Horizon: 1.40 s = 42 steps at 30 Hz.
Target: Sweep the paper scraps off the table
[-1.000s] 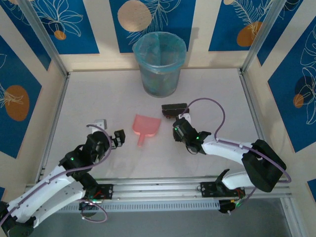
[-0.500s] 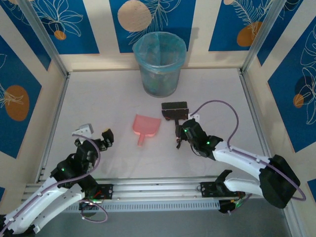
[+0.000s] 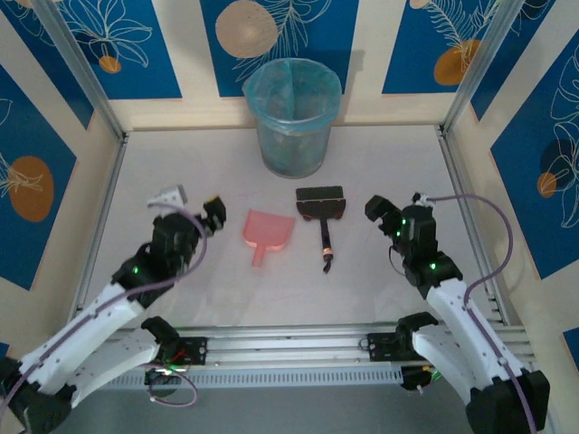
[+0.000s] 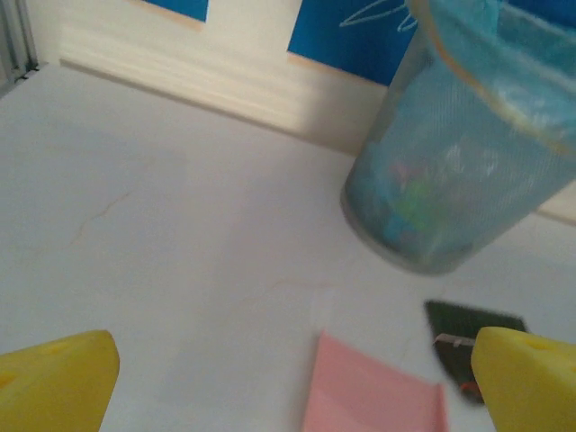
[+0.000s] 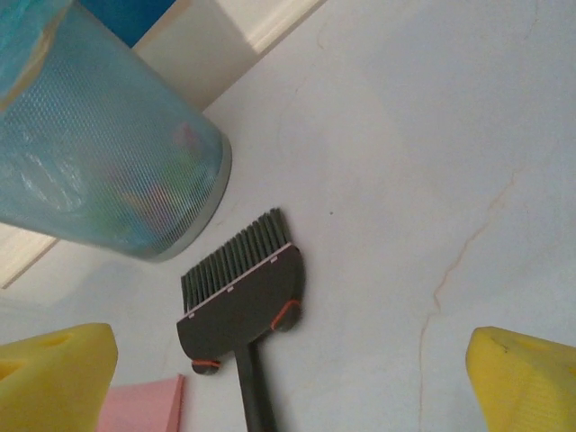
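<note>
Inside the bin (image 3: 291, 117), at the far middle of the surface (image 3: 181, 167): the paper scraps (image 4: 409, 202), coloured bits low behind the blue mesh wall. Judged done or close to it.

Risks:
- A knock to the bin from either arm would tip it and spill the scraps back out. It looks light, with only a thin liner.
- The dustpan (image 3: 268, 231) and the brush (image 3: 321, 203) lie flat between the arms. A low sweep of an arm could drag the brush handle or push the dustpan across the surface.

Pose: the left arm reaches forward just left of the dustpan. The right arm stands right of the brush, apart from it. Both wrists aim towards the bin. Left fingers (image 4: 526, 378) are spread wide and hold nothing. Right fingers (image 5: 54, 373) are the same.
</note>
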### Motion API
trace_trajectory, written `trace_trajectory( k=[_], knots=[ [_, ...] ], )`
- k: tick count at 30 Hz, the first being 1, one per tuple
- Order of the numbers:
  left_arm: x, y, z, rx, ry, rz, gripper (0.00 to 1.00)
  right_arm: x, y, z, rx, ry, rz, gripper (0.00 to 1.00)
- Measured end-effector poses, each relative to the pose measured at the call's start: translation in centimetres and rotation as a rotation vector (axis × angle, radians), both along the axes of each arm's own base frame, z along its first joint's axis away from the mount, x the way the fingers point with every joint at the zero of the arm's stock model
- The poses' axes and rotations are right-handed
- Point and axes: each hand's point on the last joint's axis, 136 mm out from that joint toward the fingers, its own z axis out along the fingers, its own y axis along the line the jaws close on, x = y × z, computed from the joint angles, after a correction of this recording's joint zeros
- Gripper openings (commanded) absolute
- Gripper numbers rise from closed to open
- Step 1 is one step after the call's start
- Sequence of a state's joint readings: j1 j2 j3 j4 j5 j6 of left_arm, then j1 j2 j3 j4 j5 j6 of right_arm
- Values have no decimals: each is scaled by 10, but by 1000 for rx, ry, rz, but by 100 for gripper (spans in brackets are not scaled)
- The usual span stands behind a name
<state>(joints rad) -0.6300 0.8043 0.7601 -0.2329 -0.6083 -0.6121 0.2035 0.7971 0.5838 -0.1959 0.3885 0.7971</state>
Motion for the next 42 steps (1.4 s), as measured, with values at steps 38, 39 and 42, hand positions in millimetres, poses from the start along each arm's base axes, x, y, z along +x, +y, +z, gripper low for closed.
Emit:
trace_trajectory(
  k=[38, 39, 42],
  knots=[
    [95, 140, -137, 333, 90, 234, 100, 73, -27, -111, -436, -33, 305, 99],
    [95, 138, -136, 334, 83, 226, 100, 76, -25, -108, -438, -51, 312, 99],
    [97, 135, -132, 342, 62, 208, 100, 81, -19, -104, -448, -88, 331, 99]
  ],
)
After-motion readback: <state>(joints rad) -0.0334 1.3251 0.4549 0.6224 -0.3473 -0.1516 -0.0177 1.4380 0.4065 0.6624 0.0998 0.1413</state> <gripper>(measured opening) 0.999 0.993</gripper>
